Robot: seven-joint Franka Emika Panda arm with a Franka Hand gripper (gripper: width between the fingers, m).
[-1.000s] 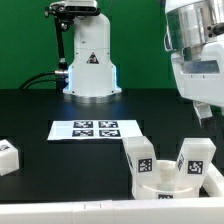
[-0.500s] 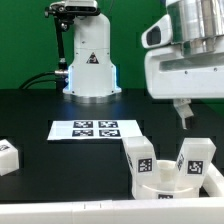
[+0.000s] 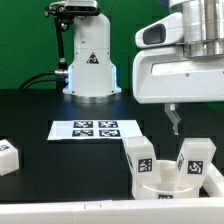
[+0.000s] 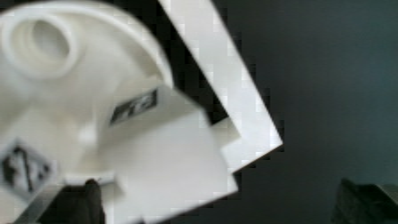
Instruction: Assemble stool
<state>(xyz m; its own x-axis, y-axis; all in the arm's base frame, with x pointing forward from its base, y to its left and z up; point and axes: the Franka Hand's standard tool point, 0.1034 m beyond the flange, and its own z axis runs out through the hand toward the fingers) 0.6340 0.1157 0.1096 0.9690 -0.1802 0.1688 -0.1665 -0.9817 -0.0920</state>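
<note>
Up front on the black table, the seat sits at the exterior view's right with the left leg and the right leg upright at it. The loose leg is well apart at the left edge. Behind them are the marker board, the arm base and the green backdrop. The gripper hovers above the seat. Only the wrist view shows its fingertips spread wide, gripping nothing.

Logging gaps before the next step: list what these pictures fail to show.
Loose leg: the exterior view's left edge cuts it off.
Seat: exterior view, two upright legs hide parts of it.
Marker tag: wrist view, blurred, pattern unreadable.
</note>
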